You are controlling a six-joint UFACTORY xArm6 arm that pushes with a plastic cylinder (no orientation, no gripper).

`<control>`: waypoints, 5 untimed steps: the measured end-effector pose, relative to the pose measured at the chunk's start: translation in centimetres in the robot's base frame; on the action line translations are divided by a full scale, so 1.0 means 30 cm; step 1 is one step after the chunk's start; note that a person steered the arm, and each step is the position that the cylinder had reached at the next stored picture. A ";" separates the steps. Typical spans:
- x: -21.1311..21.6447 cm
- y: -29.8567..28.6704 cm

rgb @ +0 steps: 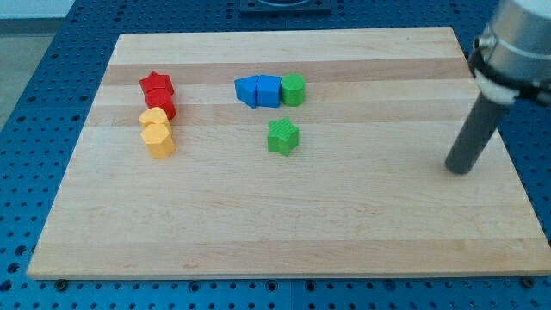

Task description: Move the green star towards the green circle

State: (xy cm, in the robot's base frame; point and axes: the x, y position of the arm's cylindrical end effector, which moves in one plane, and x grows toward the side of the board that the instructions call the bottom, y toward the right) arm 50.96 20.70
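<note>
The green star (282,136) lies near the middle of the wooden board (284,232). The green circle (294,89) stands a short way above it toward the view's top, touching the right end of a blue pair. My tip (461,170) rests on the board at the view's right, far to the right of the green star and slightly lower than it. The dark rod rises from the tip toward the view's top right.
Two blue blocks (258,90) sit side by side left of the green circle. At the view's left, a red star (157,84) and a red block (161,104) stand above two yellow blocks (157,132).
</note>
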 end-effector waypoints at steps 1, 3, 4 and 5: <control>0.087 -0.232; 0.056 -0.848; -0.097 -1.083; -0.292 -1.068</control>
State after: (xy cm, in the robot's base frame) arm 42.19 -11.35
